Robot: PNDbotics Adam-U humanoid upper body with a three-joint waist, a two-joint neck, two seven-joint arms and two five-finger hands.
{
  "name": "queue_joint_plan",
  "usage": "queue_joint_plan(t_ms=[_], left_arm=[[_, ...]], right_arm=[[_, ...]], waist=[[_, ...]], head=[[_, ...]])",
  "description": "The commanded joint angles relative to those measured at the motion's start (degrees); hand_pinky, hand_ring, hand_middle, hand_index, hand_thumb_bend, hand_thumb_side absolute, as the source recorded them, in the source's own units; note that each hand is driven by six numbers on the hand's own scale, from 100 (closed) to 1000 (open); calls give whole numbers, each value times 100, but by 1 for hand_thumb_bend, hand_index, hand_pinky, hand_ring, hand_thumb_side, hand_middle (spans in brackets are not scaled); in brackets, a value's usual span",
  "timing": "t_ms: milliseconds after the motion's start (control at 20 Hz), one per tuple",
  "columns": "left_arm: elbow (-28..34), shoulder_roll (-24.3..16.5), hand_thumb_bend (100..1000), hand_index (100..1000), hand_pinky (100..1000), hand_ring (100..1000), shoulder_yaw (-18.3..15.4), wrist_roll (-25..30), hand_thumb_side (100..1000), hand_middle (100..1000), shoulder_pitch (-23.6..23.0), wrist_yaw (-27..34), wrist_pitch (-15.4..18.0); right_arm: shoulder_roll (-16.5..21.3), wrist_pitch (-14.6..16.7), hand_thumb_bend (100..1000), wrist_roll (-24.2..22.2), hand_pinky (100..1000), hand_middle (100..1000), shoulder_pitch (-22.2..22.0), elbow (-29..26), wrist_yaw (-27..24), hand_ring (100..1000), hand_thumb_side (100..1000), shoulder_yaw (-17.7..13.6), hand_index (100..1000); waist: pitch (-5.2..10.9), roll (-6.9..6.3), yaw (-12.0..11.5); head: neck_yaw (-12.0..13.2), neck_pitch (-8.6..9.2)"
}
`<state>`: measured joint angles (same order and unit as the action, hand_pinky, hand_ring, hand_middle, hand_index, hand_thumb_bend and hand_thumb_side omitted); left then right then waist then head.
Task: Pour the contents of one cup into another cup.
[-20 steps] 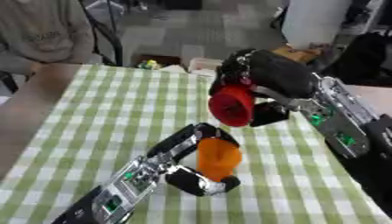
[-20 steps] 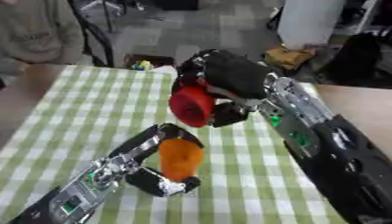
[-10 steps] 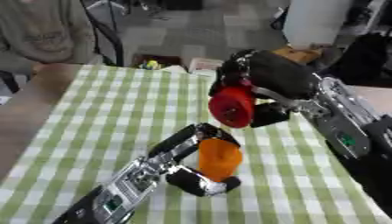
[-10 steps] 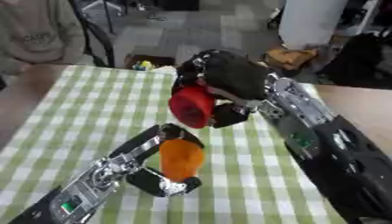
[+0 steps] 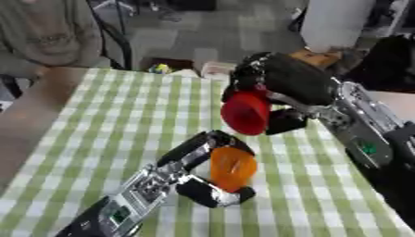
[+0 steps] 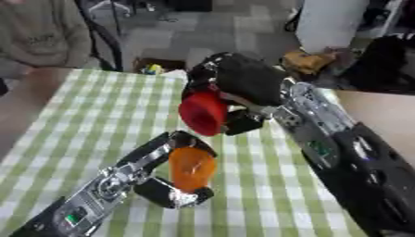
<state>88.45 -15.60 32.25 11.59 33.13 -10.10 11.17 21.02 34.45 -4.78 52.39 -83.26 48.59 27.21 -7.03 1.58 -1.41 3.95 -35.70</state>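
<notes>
Above the middle of the worktop [image 5: 97, 120], which is covered in a green-and-white checked cloth, the right robot hand [image 5: 279, 85] holds a red cup [image 5: 246, 112] with its fingers curled round it. That cup is tipped on its side in the air, its open mouth turned toward the camera, and it hangs just above and slightly beyond an orange cup [image 5: 233, 168].

Below it, the left robot hand [image 5: 203, 180] comes in from the lower left and grips the orange cup, thumb and fingers wrapped about its sides. I cannot tell whether this cup rests on the cloth or is lifted a little.

Both cups sit near the centre line of the worktop, well clear of its far edge and its left edge. Bare checked cloth lies open to the left of the two arms and along the far side. To the right, the right forearm fills the space toward the worktop's right edge.
</notes>
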Motion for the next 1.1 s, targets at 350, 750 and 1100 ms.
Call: queue_joint_plan(t_ms=[350,750,1100], left_arm=[[119,-91,100,647,390,244,-84,25,268,137,79,34,17],[119,-91,100,647,390,245,-84,34,268,138,81,38,22],[109,-89,100,648,391,246,-82,43,270,138,77,39,30]], right_arm=[[135,14,100,16,601,321,127,-115,43,540,100,-40,467],[138,46,100,21,604,327,139,-138,112,542,100,-33,469],[138,99,100,52,606,331,139,-171,248,490,100,-23,471]], waist=[[110,-8,-8],[110,-3,-7],[113,-3,-2]], head=[[22,-3],[30,-3],[41,-9]])
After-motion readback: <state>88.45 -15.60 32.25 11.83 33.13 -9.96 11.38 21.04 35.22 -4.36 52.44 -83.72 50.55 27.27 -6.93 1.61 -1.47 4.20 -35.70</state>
